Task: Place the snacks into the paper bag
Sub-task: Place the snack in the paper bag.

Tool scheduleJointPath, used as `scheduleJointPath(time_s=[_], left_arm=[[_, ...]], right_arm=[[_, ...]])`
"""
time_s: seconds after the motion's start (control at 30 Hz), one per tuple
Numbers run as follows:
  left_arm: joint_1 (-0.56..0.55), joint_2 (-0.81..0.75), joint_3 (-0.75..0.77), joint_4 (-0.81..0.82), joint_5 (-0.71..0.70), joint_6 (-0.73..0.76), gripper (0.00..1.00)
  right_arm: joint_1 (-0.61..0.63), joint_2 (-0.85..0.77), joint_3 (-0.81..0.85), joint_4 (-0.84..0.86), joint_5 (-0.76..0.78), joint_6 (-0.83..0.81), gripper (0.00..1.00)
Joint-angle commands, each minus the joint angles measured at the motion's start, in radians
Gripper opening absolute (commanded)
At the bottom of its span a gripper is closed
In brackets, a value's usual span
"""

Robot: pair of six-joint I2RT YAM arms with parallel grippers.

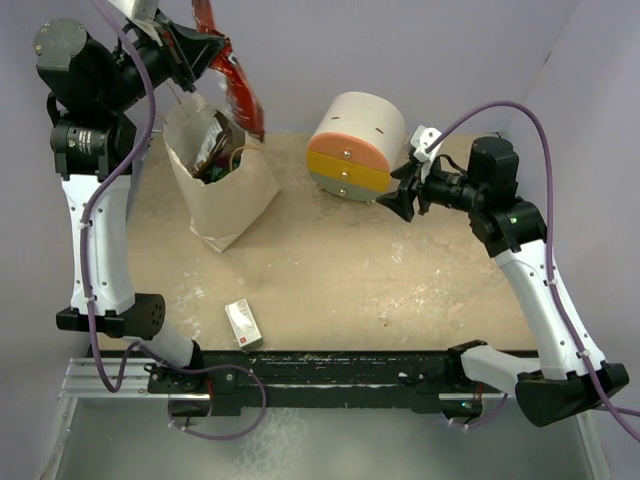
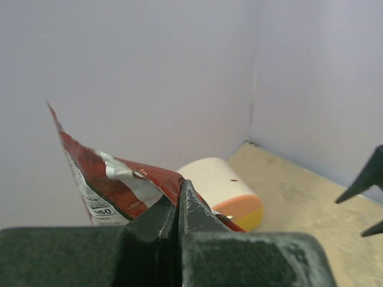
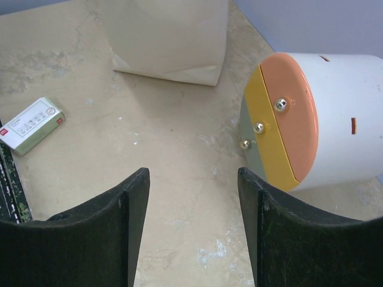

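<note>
Under the left hand [image 1: 208, 50], one paper bag [image 1: 225, 200] stands open on the bench [image 1: 400, 280]. There are dark packets [image 1: 215, 145] inside it, count unclear. The left hand is clamped tight on one red packet [image 1: 240, 95], which hangs from its fingers over the bag mouth. The right hand [image 1: 398, 195] is spread apart and holds nothing. Just ahead of it to the right is one round drawer unit [image 3: 335, 119] with three knobs [image 3: 259, 127]. Ahead of it to the left lies one white box [image 3: 33, 124], well apart.

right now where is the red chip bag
The red chip bag hangs at the top left of the overhead view, pinched in the left gripper just above the open paper bag, left of the round drawer unit.
</note>
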Motion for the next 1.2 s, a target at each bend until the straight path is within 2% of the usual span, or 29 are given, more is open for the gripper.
scheduleJointPath(time_s=[0.0,0.23,0.47,0.83,1.17], left_arm=[[0.009,0.007,0.079,-0.044,-0.183,0.205,0.00],[0.018,0.034,0.072,-0.160,-0.348,0.481,0.00],[0.027,0.070,-0.003,-0.165,-0.416,0.618,0.00],[0.068,0.129,-0.020,-0.191,-0.442,0.681,0.00],[0.101,0.169,-0.019,-0.286,-0.393,0.764,0.00]], right_arm=[[-0.004,-0.019,-0.007,0.042,-0.031,-0.007,0.63],[-0.004,-0.015,-0.025,0.050,-0.034,-0.009,0.63],[-0.006,-0.001,-0.020,0.055,-0.048,-0.007,0.63],[-0.008,0.000,-0.033,0.061,-0.055,-0.008,0.63],[-0.010,0.001,-0.049,0.071,-0.059,-0.006,0.64]])
